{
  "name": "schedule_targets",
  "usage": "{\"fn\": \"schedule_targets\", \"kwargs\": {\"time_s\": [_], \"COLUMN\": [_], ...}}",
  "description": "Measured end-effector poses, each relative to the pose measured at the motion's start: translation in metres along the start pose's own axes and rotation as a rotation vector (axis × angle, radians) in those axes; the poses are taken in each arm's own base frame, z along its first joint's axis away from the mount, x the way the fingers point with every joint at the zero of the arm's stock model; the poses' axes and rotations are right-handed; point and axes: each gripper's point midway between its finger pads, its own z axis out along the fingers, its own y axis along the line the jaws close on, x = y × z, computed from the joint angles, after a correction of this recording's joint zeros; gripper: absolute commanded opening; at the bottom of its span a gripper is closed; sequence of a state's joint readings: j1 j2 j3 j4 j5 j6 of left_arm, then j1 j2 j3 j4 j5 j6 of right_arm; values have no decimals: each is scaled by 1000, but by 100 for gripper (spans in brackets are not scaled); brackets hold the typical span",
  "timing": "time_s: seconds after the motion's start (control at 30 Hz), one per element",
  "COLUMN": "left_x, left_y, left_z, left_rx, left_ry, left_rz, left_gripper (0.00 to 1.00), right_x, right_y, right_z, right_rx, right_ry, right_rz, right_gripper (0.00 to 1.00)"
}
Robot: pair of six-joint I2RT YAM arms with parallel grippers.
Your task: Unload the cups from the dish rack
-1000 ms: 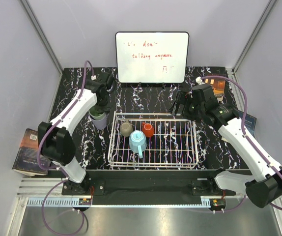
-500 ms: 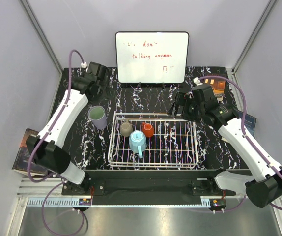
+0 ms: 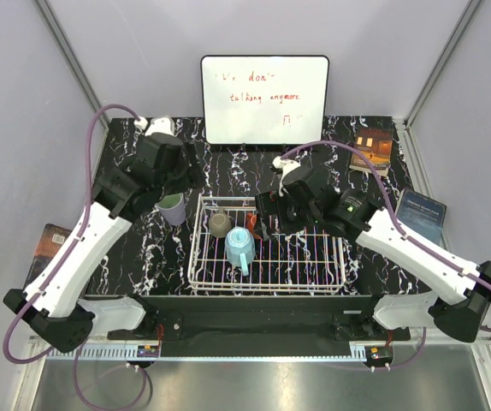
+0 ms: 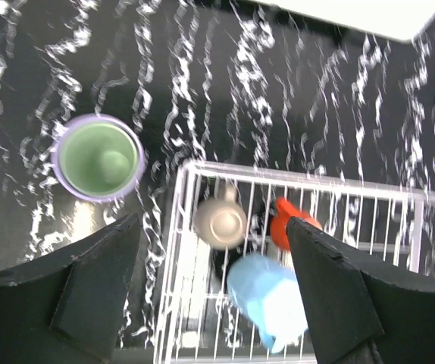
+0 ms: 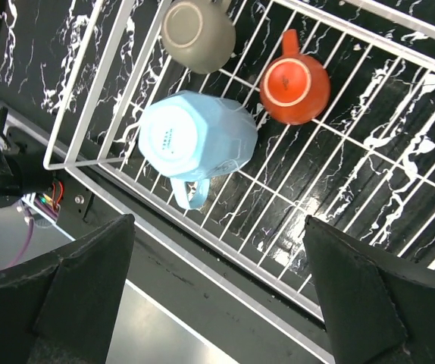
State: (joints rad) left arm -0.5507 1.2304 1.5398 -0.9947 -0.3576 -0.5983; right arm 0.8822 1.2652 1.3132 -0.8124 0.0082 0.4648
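Three cups [image 5: 197, 138] bunch at left end of dish rack [image 3: 267, 289], right tool [image 5: 217, 258] overhead.

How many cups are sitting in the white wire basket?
3. A small grey-brown cup at the far left, a small red-orange cup beside it, and a light blue handled mug nearer the front. None look hidden.
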Motion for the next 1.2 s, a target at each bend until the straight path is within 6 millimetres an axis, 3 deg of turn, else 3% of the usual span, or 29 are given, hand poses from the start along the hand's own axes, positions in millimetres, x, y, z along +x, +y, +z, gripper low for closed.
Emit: {"fn": "schedule_targets", "kwargs": {"time_s": [0.23, 0.4, 0.53, 0.67, 0.93, 1.03, 1.2], "left_x": [41, 51, 55, 69, 126, 149, 176], "left_y": [6, 8, 3, -10, -58, -72, -75], "left_z": [4, 1, -9, -15, -11, -5, 5], "left_rx": [-22, -18, 22, 76, 155, 155, 127], "left_ry": [55, 62, 53, 72, 196, 243, 293], "left_rz": [40, 41, 41, 58, 168, 207, 246], "left_gripper": [85, 85, 86, 86, 88, 89, 89], "right_x": [12, 27, 20, -1, -53, -56, -47], "right_y": [17, 33, 23, 11, 1, -1, -5], "right_z": [12, 29, 30, 15, -47, -50, -44], "right_rx": [4, 20, 91, 162, 198, 208, 226], "right_ry": [45, 95, 50, -62, -322, -338, -311], "right_rz": [-63, -117, -104, -65, 18, 33, 50], "right_gripper": [100, 100, 100, 100, 100, 100, 100]}}
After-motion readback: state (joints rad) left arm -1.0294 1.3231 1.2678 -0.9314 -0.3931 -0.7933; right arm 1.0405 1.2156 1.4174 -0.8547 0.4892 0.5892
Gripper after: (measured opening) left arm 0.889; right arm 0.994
